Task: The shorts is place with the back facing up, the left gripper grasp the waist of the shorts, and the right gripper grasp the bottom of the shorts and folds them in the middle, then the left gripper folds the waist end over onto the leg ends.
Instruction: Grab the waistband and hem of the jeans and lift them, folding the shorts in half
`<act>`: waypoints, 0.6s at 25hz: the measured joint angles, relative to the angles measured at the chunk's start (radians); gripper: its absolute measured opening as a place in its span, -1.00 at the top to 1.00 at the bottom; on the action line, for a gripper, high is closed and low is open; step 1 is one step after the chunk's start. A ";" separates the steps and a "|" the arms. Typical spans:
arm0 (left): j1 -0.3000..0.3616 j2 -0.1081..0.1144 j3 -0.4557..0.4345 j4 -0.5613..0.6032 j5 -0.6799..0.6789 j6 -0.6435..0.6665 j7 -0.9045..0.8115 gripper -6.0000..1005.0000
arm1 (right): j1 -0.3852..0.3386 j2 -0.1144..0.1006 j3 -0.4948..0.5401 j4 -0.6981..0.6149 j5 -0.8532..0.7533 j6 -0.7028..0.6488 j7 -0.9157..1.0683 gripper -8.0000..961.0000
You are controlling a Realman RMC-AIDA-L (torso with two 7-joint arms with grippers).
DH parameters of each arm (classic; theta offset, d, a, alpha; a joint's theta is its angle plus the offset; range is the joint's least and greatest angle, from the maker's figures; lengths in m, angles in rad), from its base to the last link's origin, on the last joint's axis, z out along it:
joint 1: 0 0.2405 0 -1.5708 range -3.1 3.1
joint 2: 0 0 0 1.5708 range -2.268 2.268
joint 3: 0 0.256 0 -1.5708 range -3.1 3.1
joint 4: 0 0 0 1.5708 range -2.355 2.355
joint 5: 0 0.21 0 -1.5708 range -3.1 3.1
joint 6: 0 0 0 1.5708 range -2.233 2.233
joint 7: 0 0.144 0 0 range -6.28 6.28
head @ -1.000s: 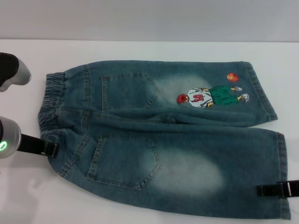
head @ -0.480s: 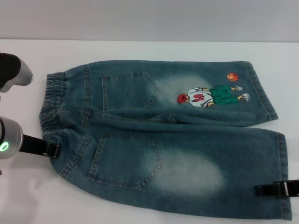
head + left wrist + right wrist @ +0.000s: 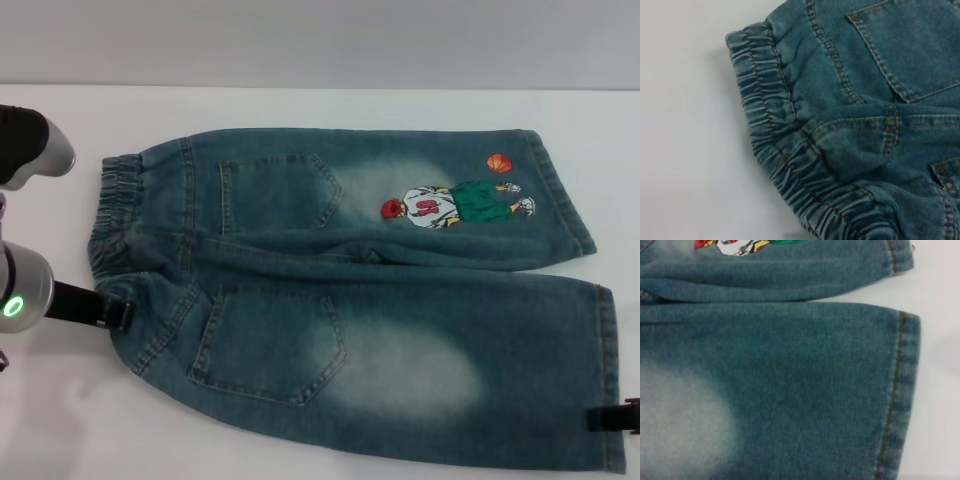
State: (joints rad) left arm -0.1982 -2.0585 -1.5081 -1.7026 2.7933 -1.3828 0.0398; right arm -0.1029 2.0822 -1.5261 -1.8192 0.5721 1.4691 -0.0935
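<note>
2 black grippers flank your faded blue denim shorts (image 3: 350, 290), flat on the white surface (image 3: 60, 420): left gripper (image 3: 118, 314) at the puckered waist (image 3: 110, 215), right gripper (image 3: 612, 415) at the hem (image 3: 606, 375). Jaw state unclear; pinch both layers.

Head view: high, looking forward and down, takes in whole shorts (image 3: 350, 300) spread flat on white desk (image 3: 300, 105), far desk edge near top. Left wrist view: close, looking down on waist of the shorts (image 3: 775, 150) and corners of two pockets, desk beside. Right wrist view: close, looking down on bottom of the shorts (image 3: 900, 390), strip of cartoon print (image 3: 735, 246) at edge. Both wrist patches lie within head view; wrist views share nothing.
</note>
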 joint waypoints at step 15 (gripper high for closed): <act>-0.027 -0.001 0.000 0.026 0.000 0.019 -0.008 0.59 | -0.001 0.002 -0.044 0.025 0.043 0.008 -0.005 -0.04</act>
State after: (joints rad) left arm -0.2256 -2.0599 -1.5083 -1.6763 2.7934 -1.3635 0.0319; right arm -0.1043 2.0845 -1.5701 -1.7937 0.6155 1.4767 -0.0985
